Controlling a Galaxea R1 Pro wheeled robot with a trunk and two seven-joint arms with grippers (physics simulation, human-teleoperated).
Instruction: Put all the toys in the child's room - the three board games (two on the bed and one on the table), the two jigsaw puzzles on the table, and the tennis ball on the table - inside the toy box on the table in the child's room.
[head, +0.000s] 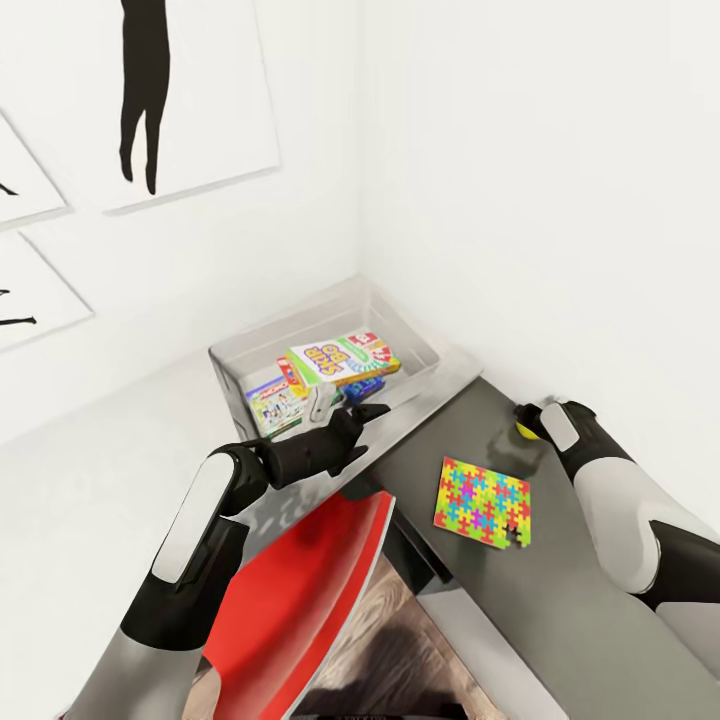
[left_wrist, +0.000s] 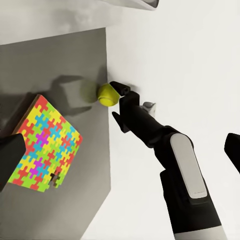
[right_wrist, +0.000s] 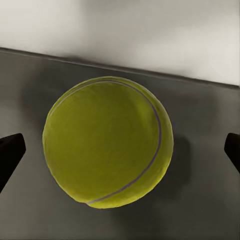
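Nearby, jigsaw puzzle (head: 483, 500) beside tennis ball (head: 525, 430)

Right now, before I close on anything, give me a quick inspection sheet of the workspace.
Surface: table, dark grey wing beside a light grey top.
Job's things: toy box in the corner, holding board games; one jigsaw puzzle flat on the dark wing, outside the box; tennis ball on the dark wing near the wall.
Clutter: red chair below the table edge.
Grippers: right gripper open, fingertips either side of the ball, not closed on it; left gripper by the box's near rim, state unclear.
Cables: nothing seen.
Surroundings: white walls, black silhouette pictures.
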